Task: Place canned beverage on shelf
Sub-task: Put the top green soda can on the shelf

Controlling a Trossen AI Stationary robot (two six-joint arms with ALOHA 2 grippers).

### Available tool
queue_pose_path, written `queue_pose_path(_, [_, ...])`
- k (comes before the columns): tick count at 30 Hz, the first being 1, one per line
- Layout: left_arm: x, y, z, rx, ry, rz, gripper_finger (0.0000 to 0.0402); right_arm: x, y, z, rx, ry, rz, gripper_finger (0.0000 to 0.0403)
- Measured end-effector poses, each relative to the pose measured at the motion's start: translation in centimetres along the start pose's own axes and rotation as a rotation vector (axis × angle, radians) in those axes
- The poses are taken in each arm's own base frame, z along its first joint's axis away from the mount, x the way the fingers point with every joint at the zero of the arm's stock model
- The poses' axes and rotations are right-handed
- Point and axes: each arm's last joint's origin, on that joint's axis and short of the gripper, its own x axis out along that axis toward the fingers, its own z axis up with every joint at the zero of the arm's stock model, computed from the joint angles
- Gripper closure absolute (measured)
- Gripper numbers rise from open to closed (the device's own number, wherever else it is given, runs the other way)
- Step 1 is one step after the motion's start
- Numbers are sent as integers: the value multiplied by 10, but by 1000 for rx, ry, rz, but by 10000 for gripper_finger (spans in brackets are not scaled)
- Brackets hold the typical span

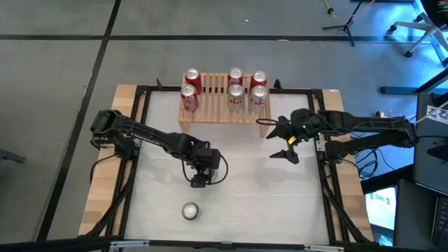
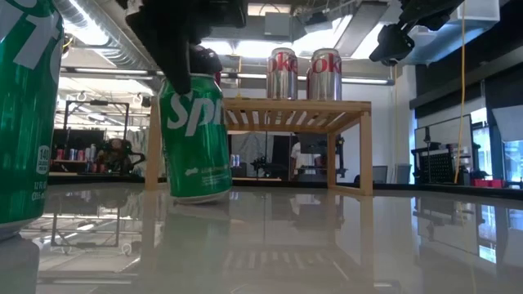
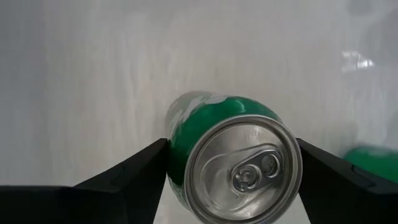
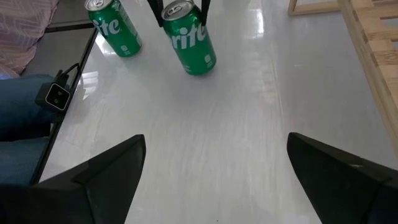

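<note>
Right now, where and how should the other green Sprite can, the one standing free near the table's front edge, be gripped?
Grip the free green can across its round side wall just below the rim, coming straight down from above: it stands upright with its lid facing up, apart from the left gripper.

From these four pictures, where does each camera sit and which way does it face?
High: above the table, looking down; both arms, shelf.
Low: table height, looking across; green can under the left pincer.
Left wrist: on the left arm, down at the gripped green can between its fingers.
Right wrist: past the open right pincer toward both green cans.
Shared: the gripped can shows in three.
</note>
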Motion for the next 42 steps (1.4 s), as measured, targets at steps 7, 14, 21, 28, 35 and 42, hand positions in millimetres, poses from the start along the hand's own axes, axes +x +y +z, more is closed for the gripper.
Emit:
queue_pose_path(7, [0, -2, -1, 211, 12, -76, 115, 0, 0, 0, 0, 0, 0, 17])
queue_pose_path(14, [0, -4, -2, 320, 14, -145, 115, 0, 0, 4, -10, -41, 2, 17])
queue_pose_path(21, [0, -3, -5, 390, 44, -148, 115, -1, 1, 15, -34, -152, 10, 17])
queue_pose_path(28, [-2, -3, -9, 393, 83, -153, 115, 0, 1, 23, -52, -223, 14, 17])
queue_pose_path(35, [-2, -3, -8, 400, 75, -151, 114, 15, 0, 27, -58, -214, 92, 17])
queue_pose_path(42, [-2, -3, -8, 400, 73, -145, 114, 37, -5, 25, -40, -140, 142, 17])
